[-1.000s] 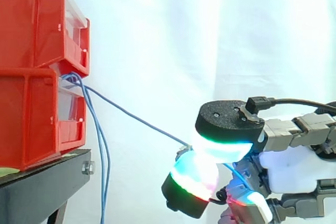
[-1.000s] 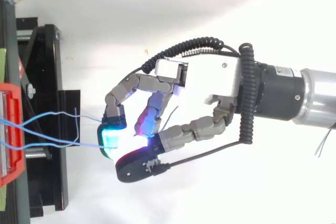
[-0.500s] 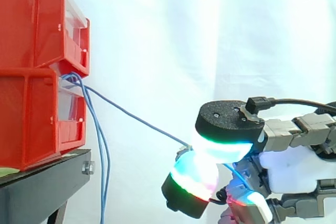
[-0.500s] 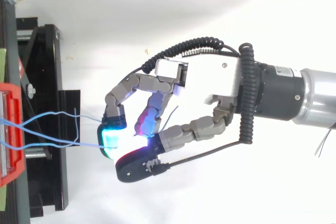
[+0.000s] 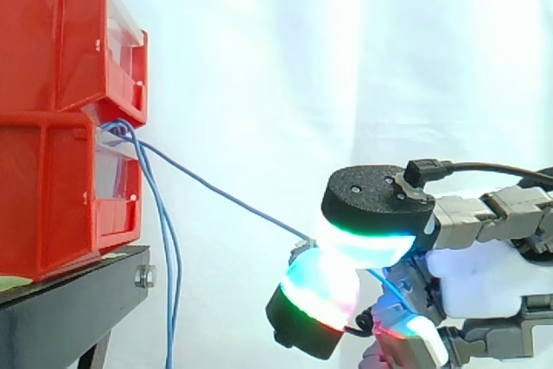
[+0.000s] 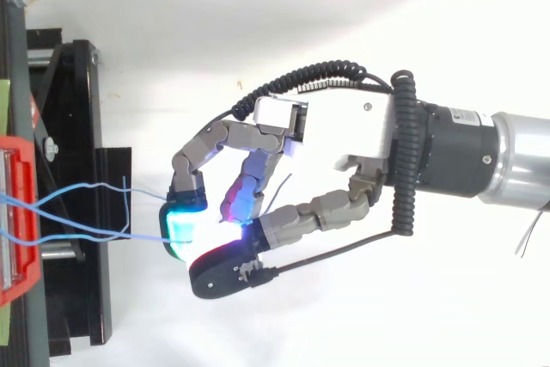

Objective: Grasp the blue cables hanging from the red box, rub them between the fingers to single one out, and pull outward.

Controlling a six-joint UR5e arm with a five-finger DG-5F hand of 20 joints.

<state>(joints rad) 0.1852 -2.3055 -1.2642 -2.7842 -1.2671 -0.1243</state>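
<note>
Cable first: one blue cable (image 5: 225, 198) leaves the gap between the two stacked red bins (image 5: 52, 41) and slopes down to the right in a nearly straight line, clear of everything on the way, until it meets the hand (image 6: 344, 131). There it goes in between two thick pads (image 5: 324, 287) pressed face to face. The upper pad has a black back and a green-cyan glow, and the lower one is lit cyan, green and red. The fingers are curled in toward the thumb and pinch the cable at their tips. A short blue piece shows behind the pads, toward the palm. The rest of the hand lies well to the right of the bins, its wrist running off at the view's right edge.

The other blue strands (image 5: 170, 283) start from the same gap, loop over the front of the lower bin and hang straight down just beside the black stand (image 5: 78, 300). They leave the side view at its bottom edge, well apart from the fingers.

From above, two blue lines cross the stand side by side from the red bin at the left edge toward the cyan-lit pad, with a thin loose end sticking out between them. Whether both lines reach into the pinch or only one does is hard to tell there. A white curtain (image 5: 346, 58) hangs behind the work.
</note>
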